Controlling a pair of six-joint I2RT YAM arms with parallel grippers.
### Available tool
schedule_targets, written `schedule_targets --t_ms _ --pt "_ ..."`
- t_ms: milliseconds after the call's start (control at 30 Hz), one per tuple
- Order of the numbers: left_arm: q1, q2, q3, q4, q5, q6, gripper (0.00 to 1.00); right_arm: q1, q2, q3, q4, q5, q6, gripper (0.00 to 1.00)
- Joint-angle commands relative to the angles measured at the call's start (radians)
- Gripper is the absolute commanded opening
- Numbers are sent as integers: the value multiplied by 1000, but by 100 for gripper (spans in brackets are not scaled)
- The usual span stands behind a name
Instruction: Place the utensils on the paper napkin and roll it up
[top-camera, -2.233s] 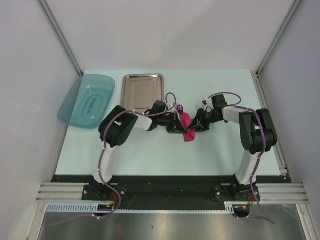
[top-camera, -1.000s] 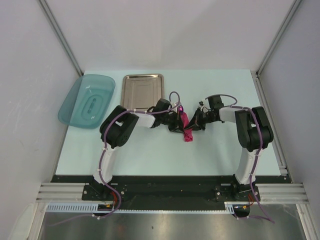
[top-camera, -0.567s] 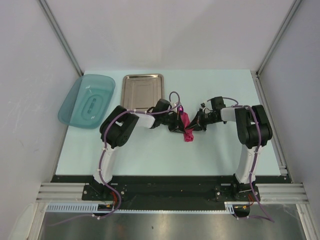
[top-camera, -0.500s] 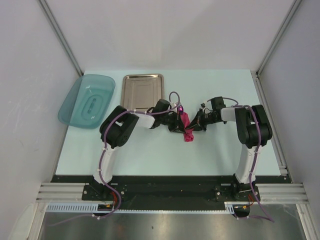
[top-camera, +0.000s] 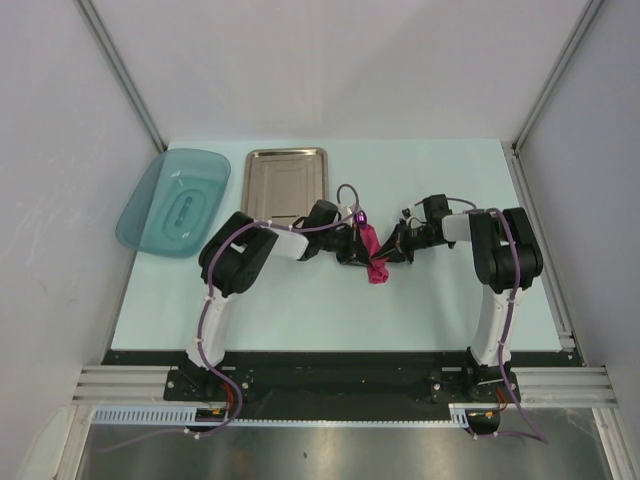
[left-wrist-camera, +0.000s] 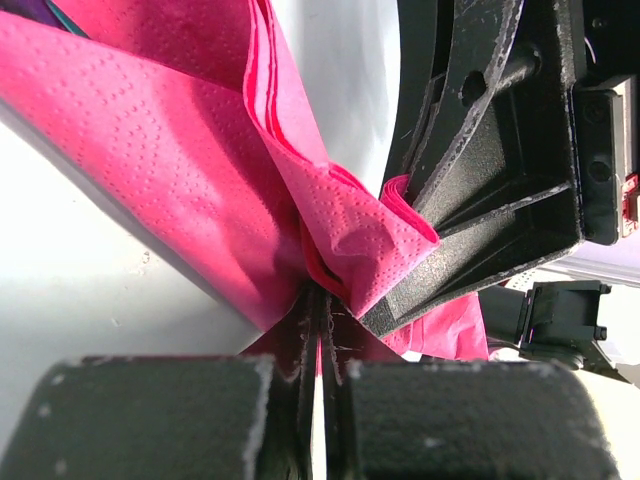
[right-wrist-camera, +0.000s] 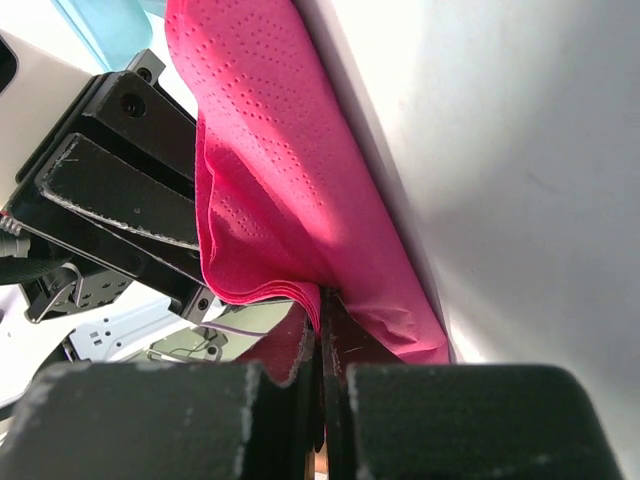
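The magenta paper napkin (top-camera: 373, 256) is bunched into a narrow folded bundle between the two grippers, near the table's middle. My left gripper (top-camera: 357, 246) is shut on its left edge, with the folds pinched between the jaws (left-wrist-camera: 318, 296). My right gripper (top-camera: 392, 250) is shut on the opposite edge (right-wrist-camera: 322, 298). The napkin (left-wrist-camera: 170, 150) fills the left wrist view, and the napkin (right-wrist-camera: 270, 170) hangs over the table in the right wrist view. The utensils are almost wholly hidden: only a dark purple and teal sliver (left-wrist-camera: 40, 10) shows at the fold, top left.
A steel tray (top-camera: 287, 180) lies at the back, left of centre. Beside it, a teal translucent dish (top-camera: 174, 201) overhangs the table's left edge. The two grippers stand close together, each one's black fingers (left-wrist-camera: 470, 190) filling part of the other's wrist view.
The grippers are about as close together as before and the napkin bundle looks much the same. In the last second the right arm's elbow shifted slightly; both grips stay shut.
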Motion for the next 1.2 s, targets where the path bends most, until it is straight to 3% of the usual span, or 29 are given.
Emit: schedule_targets --t_ms 0,233,400,667,900,1167 --pt "-10 -36 -13 23 12 47 0 -17 27 30 19 223 -45 0" --pt "-8 -39 -22 41 18 41 0 -37 -67 24 6 355 -68 0" --pt "-8 -33 -16 49 19 34 0 5 -114 48 -102 440 -194 0" --pt "-7 -47 -10 74 31 20 0 55 -84 62 -142 511 -282 0" --pt "36 -102 -45 290 58 -126 2 58 -61 65 -159 563 -317 0" --pt "81 -70 -7 287 5 -160 2 58 -64 68 -157 560 -318 0"
